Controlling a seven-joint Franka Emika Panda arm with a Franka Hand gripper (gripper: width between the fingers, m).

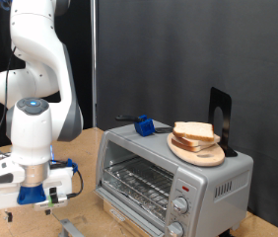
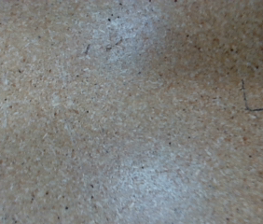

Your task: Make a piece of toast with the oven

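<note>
Arm: white Franka arm with grey joints, at the exterior view's left, bent over and reaching down to the lower left corner.
Gripper: white hand with blue fittings, low near the bottom edge; fingers stand wide apart with nothing between them.
Oven: small boxy silver-grey toaster oven with glass door, at the exterior view's lower right; door is folded down open, wire rack visible through the opening; two knobs stacked at its right front under a small red light.
Piece of toast: pale white bread slice with tan-brown crust, topmost of a short stack of like slices, well apart from the gripper.
Board: round light wooden board on the oven's flat top, towards its right end, bearing the stack; its rim stays inside the oven's top edge.
Other items on the oven top: small blue block-shaped object with a dark handle-like part, left of the board; upright black panel just behind and right of the board.
Open room: a gap between the hand and the oven's left wall.
Table: speckled tan particle-board surface, matte and grainy, filling the wrist view; one thin dark scratch near an edge.
Backdrop: dark curtain behind everything.
</note>
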